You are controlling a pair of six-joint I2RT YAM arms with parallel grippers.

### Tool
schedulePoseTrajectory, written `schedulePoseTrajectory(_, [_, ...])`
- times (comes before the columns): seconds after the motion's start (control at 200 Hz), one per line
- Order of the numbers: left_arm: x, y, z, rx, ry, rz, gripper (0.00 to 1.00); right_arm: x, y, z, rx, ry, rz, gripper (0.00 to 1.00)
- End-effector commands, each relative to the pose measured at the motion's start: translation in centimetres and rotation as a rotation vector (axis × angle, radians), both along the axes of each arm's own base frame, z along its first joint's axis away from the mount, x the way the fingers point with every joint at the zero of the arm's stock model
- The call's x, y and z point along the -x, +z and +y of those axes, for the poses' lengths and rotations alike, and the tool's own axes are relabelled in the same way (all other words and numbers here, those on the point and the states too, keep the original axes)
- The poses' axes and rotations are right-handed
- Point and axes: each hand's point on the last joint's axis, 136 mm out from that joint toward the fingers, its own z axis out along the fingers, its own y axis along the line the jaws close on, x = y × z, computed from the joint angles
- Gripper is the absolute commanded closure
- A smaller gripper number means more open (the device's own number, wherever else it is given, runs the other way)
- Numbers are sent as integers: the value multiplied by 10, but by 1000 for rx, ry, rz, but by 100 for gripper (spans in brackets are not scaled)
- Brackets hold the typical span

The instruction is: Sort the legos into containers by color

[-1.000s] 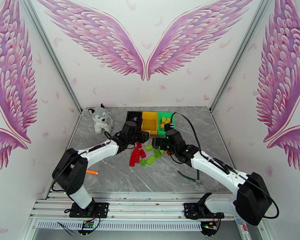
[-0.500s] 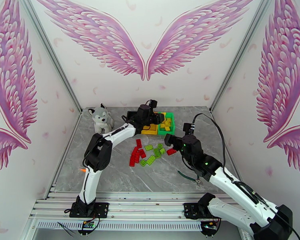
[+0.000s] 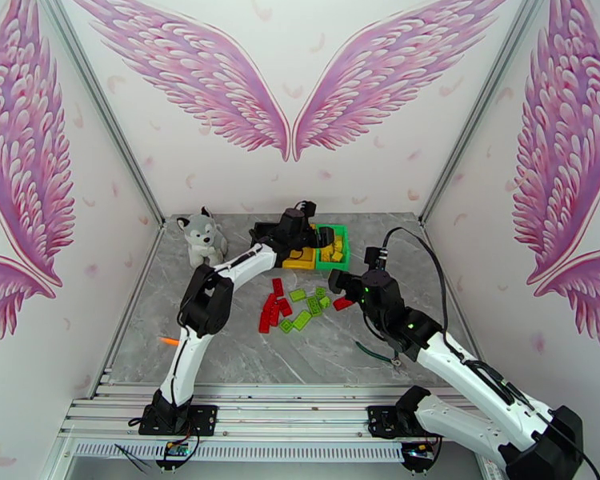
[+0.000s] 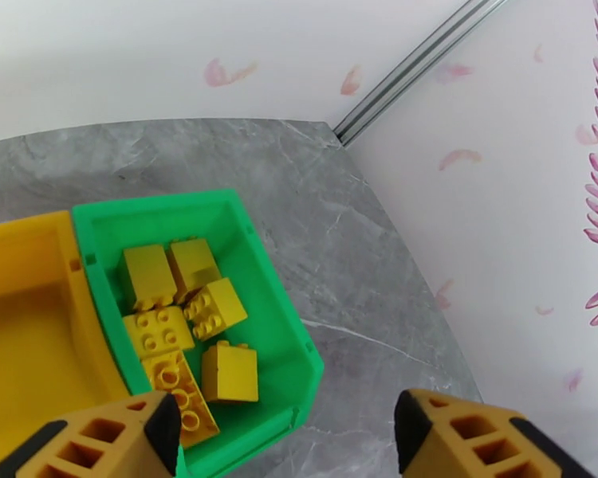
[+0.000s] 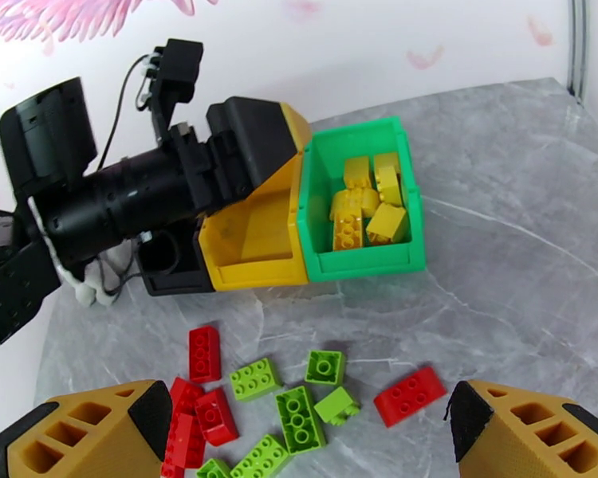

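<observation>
- A small open-topped green plastic bin (image 3: 333, 266) sits toward the back of the grey marble-patterned table (image 3: 244, 354). Everything else here is placed from it.
- Inside the green bin lie about six yellow studded plastic bricks (image 4: 214, 308), loosely heaped, some studs-up and some on their sides.
- Touching the green bin's left wall is a same-sized yellow plastic bin (image 5: 251, 252). What shows of its floor is bare.
- Further left of the green bin, against the yellow one, is a black plastic bin (image 5: 167, 279). The left arm hides most of it, so I cannot tell its contents.
- The left gripper (image 4: 287, 428) hangs over the seam where the yellow bin meets the green bin's left wall. Its orange fingers (image 4: 108, 436) are spread wide with nothing between them.
- On the near side of the green bin, red and light green studded bricks (image 3: 294, 307) lie scattered flat on the table. One red brick (image 5: 411, 396) lies a little apart at the right end of the scatter.
- The right gripper (image 5: 307, 420) is raised over those loose bricks, near the green bin's front wall — fingers wide apart, holding nothing.
- Well to the left of the green bin, past the black one, a grey and white plush husky (image 3: 202, 238) sits upright.
</observation>
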Motion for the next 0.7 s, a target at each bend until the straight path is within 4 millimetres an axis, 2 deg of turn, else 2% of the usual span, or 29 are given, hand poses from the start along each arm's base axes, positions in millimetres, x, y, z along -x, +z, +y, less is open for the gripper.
schedulePoseTrajectory(0.0, [30,77,19,29,53,-118,23,-1,-10,4,-13,13,23,2])
schedulePoseTrajectory(0.07, [48,88,31,27,83,-119,23,-3,-14,10,-20,35,37,4])
schedulePoseTrajectory(0.44, [129,96,101,-101,241,-95,16,-16,-48,44,-22,133,158,10])
schedulePoseTrajectory(0.465, [136,84,108,-131,246,-85,15,-17,-52,46,-20,139,171,10])
schedulePoseTrajectory(0.695, [166,52,179,-268,380,-114,10,-23,-74,61,10,167,244,13])
